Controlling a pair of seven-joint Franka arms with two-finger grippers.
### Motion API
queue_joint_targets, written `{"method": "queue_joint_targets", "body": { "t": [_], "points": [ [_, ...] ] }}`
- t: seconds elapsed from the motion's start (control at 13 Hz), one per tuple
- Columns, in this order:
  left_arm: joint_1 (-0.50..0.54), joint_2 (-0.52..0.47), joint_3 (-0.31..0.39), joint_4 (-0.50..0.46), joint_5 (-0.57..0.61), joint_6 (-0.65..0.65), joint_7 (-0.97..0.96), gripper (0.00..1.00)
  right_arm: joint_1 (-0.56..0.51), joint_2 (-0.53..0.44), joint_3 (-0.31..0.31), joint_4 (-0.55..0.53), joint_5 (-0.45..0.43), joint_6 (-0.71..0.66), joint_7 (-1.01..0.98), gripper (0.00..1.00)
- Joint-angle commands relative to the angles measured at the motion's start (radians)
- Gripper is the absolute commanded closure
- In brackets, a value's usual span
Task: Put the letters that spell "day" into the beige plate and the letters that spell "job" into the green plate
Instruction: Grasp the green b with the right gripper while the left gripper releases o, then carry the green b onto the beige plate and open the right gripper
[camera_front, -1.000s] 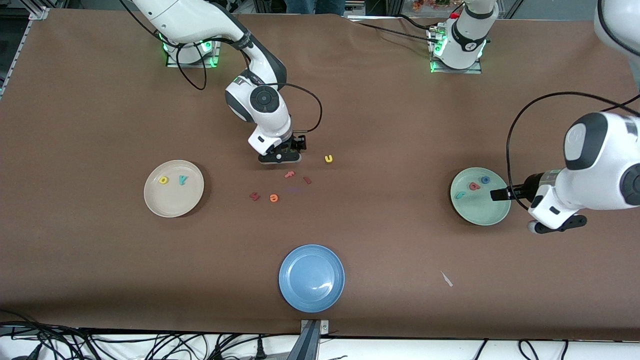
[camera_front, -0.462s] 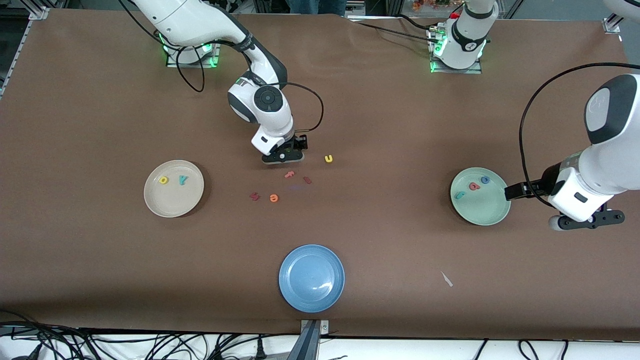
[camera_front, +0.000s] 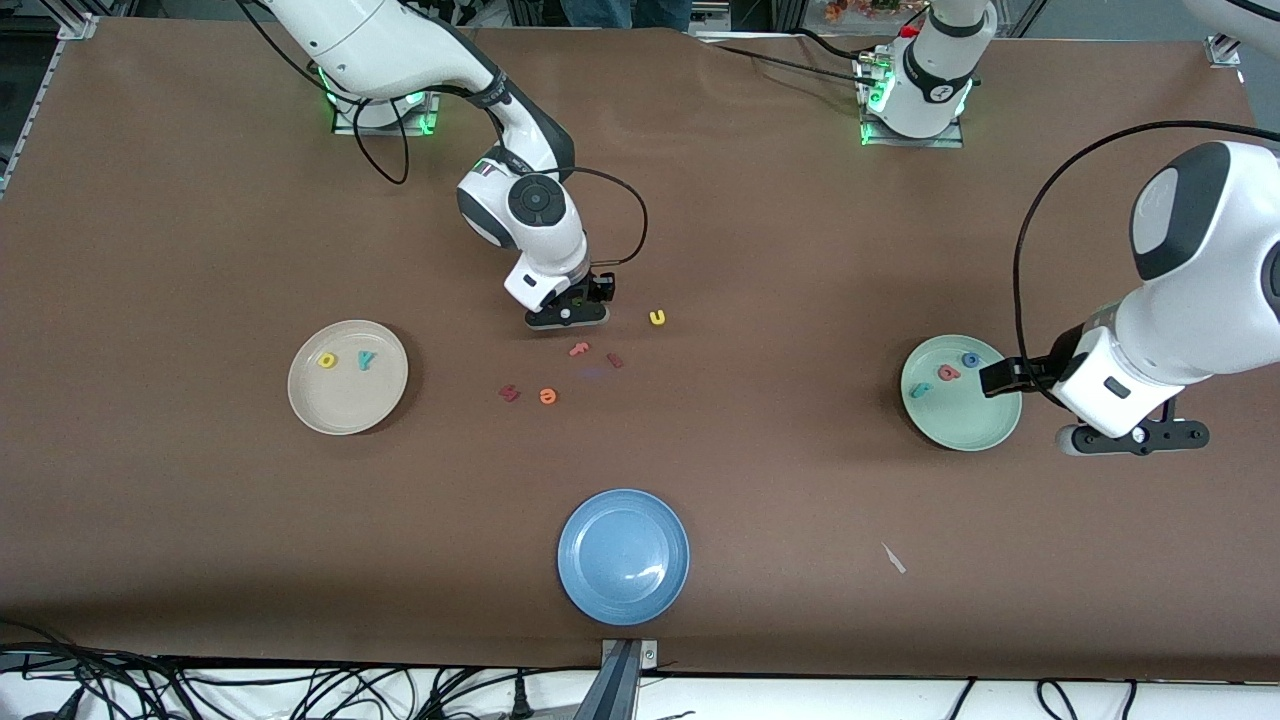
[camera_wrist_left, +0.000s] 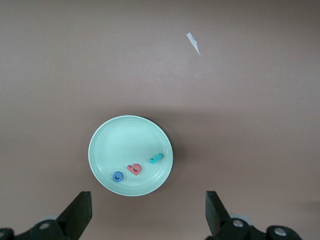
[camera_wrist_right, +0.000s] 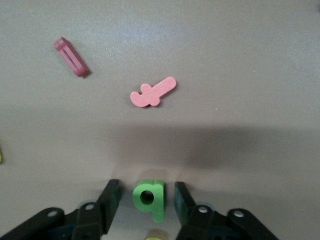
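My right gripper (camera_front: 566, 318) is low on the table's middle, fingers down. In the right wrist view a green loop-and-stem letter (camera_wrist_right: 148, 199) lies flat between the jaws of the right gripper (camera_wrist_right: 147, 194), with a slim gap on each side. The beige plate (camera_front: 347, 410) holds a yellow letter (camera_front: 327, 360) and a teal "y" (camera_front: 367, 360). The green plate (camera_front: 965, 425) holds a teal hook (camera_front: 921, 390), a red-pink letter (camera_front: 948, 373) and a blue "o" (camera_front: 970, 360). My left gripper (camera_wrist_left: 147, 220) hangs open and empty beside that plate, toward the left arm's end.
Loose letters lie near the right gripper: a yellow "u" (camera_front: 657, 317), a pink one (camera_front: 579, 349), two dark red ones (camera_front: 614, 360) (camera_front: 509, 393) and an orange "e" (camera_front: 547, 396). A blue plate (camera_front: 623, 556) sits near the front edge, a white scrap (camera_front: 893, 558) beside it.
The right gripper's jaws have narrowed around the green letter. The left arm swung away from the green plate toward its own end, then came partway back.
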Motion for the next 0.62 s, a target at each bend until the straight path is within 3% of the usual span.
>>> {"method": "queue_joint_targets", "body": {
  "t": [0.0,0.38,0.54],
  "points": [
    [-0.008,0.01,0.011,0.03,0.017,-0.017,0.02,0.0,0.005,0.004,-0.002,0.0,-0.02,0.011,0.022,0.62],
    [-0.011,0.01,0.008,0.03,-0.003,-0.016,0.015,0.0,-0.006,-0.024,-0.005,0.0,-0.02,0.002,-0.001,0.88],
    [-0.045,0.004,0.023,0.03,-0.035,-0.016,0.014,0.0,-0.068,-0.083,-0.002,0.0,-0.011,-0.096,-0.069,0.88]
  ]
}}
